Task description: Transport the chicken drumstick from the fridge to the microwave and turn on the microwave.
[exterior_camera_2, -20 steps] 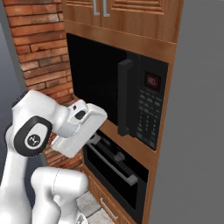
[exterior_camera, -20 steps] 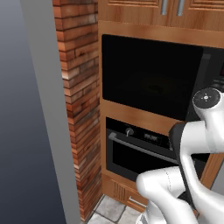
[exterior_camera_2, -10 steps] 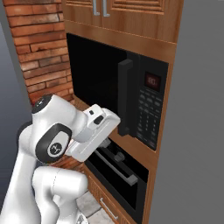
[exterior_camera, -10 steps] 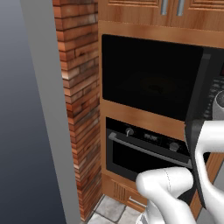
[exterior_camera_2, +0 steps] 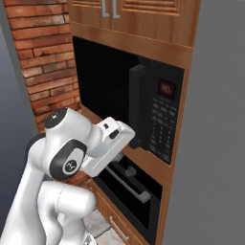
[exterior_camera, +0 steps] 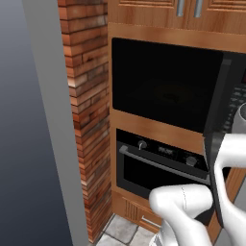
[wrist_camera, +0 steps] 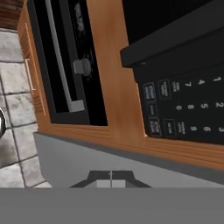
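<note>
The black microwave (exterior_camera_2: pixel 110 91) sits built into a wooden cabinet, and its keypad (exterior_camera_2: pixel 162 127) under a red display (exterior_camera_2: pixel 167 88) faces me. My gripper (wrist_camera: pixel 111 177) is shut with nothing between its fingertips. It hangs low in front of the keypad (wrist_camera: pixel 183 109), a short way off it. In the right base view my white hand (exterior_camera_2: pixel 112 139) reaches toward the microwave's lower right corner. From the left base view the microwave (exterior_camera: pixel 163 86) is a dark window, and I cannot tell whether its door is shut or ajar. The chicken drumstick is out of view.
A black oven (exterior_camera_2: pixel 129 186) with a bar handle and knobs (exterior_camera: pixel 141 144) sits right under the microwave. A brick wall (exterior_camera: pixel 89 96) stands to the left. A tall grey panel (exterior_camera_2: pixel 215 143) rises against the cabinet's right side. Grey floor tiles (wrist_camera: pixel 13 109) lie below.
My arm has swung to the right, carrying the hand closer to the microwave's keypad side. The gripper has stayed shut.
</note>
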Available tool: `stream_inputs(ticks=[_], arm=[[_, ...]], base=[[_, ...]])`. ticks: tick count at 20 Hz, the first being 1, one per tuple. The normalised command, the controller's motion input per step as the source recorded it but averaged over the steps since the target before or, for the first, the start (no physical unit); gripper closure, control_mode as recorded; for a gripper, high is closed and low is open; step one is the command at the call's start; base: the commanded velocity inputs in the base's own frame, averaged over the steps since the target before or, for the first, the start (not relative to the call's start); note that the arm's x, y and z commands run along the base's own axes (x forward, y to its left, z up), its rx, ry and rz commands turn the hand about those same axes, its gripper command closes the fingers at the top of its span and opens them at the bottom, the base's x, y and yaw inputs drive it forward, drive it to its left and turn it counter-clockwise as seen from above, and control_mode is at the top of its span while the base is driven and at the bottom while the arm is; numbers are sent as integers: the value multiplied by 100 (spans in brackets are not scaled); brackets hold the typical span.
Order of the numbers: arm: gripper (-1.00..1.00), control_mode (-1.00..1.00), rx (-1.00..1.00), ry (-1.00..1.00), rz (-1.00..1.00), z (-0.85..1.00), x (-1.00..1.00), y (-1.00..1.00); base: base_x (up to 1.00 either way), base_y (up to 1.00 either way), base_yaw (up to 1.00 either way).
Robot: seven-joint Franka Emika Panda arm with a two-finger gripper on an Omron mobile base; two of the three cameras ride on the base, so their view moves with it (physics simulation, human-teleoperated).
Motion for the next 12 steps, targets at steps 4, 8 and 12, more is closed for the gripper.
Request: stream_inputs(ticks=[4, 8, 12], arm=[[100, -100, -13, -20, 7, -55, 16, 0], [100, -100, -16, -17, 7, -53, 20, 0], [100, -100, -15, -15, 6, -55, 18, 0]], base=[[0, 0, 0], [0, 0, 0], [0, 0, 0]])
